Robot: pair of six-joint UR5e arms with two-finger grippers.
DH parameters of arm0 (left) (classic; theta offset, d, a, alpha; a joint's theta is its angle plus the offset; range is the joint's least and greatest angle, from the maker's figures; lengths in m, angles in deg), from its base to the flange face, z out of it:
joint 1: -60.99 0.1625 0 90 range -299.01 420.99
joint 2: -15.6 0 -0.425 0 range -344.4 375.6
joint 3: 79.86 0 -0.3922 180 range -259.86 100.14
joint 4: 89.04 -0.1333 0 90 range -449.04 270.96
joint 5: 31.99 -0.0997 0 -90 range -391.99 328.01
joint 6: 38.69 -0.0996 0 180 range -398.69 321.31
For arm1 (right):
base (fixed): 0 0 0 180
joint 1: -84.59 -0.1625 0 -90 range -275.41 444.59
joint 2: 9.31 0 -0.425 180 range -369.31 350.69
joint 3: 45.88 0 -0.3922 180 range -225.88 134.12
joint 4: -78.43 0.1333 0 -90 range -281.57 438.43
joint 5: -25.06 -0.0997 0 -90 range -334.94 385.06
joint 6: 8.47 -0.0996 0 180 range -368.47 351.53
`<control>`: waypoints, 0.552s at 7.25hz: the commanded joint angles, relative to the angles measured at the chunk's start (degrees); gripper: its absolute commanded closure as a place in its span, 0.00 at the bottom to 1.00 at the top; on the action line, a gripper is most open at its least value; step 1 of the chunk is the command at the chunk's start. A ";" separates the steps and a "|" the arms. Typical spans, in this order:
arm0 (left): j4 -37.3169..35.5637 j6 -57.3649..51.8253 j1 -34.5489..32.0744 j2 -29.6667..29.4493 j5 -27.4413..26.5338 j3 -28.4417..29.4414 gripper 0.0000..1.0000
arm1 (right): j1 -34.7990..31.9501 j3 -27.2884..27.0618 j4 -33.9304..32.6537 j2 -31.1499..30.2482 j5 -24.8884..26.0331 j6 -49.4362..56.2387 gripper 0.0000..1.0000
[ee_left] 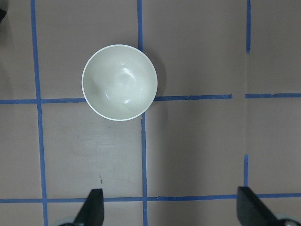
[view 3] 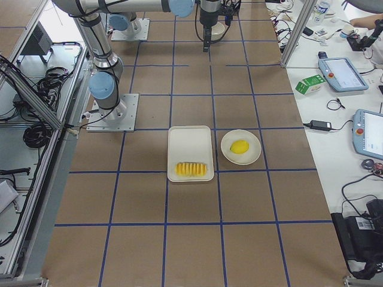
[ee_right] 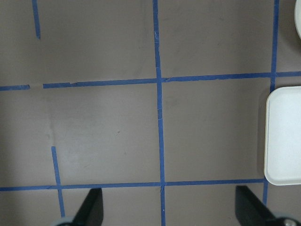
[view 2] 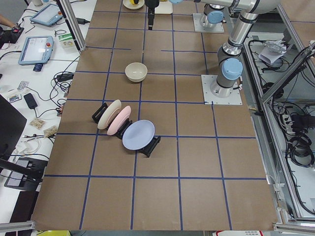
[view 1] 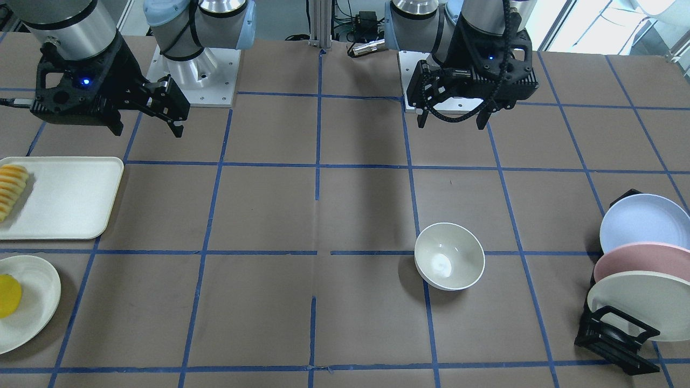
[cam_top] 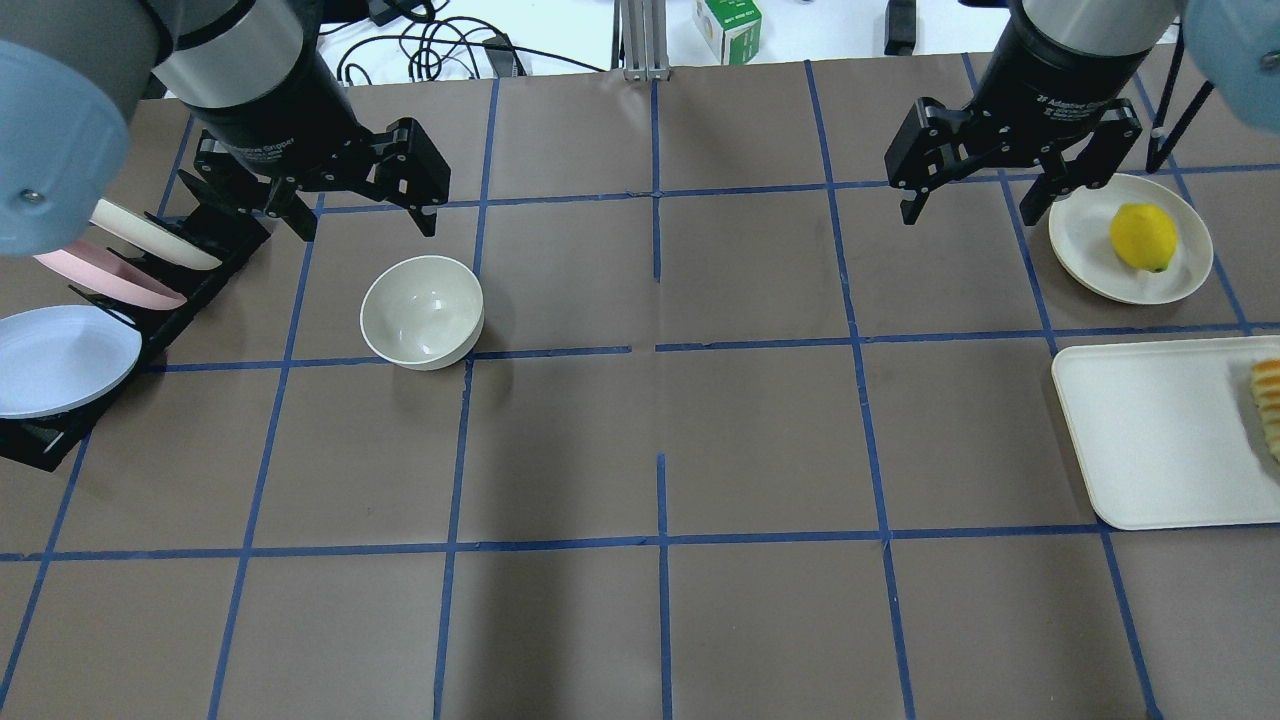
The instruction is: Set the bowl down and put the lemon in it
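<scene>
The cream-white bowl point(cam_top: 422, 312) stands upright and empty on the table, left of centre; it also shows in the front view point(view 1: 449, 256) and the left wrist view point(ee_left: 119, 82). My left gripper point(cam_top: 365, 215) hangs open and empty above the table just behind the bowl, clear of it. The yellow lemon point(cam_top: 1143, 237) lies on a flat cream plate point(cam_top: 1085, 240) at the far right, and also shows in the front view point(view 1: 8, 296). My right gripper point(cam_top: 968, 212) is open and empty, in the air just left of that plate.
A cream tray point(cam_top: 1150, 430) with ridged orange-yellow sliced food point(cam_top: 1268, 400) lies in front of the lemon's plate. A black rack point(cam_top: 215, 235) with a blue, a pink and a cream plate stands left of the bowl. Blue tape lines grid the brown table.
</scene>
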 commanded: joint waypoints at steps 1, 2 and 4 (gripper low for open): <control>0.04 0.00 0.00 0.00 -0.13 -0.09 0.00 | 0.00 -0.11 -0.02 -0.02 0.23 0.00 0.00; 0.04 0.00 0.18 0.00 0.04 0.00 0.00 | 0.09 -0.11 -0.02 -0.02 0.23 0.00 0.00; 0.31 -0.18 0.62 -0.09 0.13 0.00 0.00 | 0.35 -0.02 -0.02 -0.02 0.06 0.00 0.00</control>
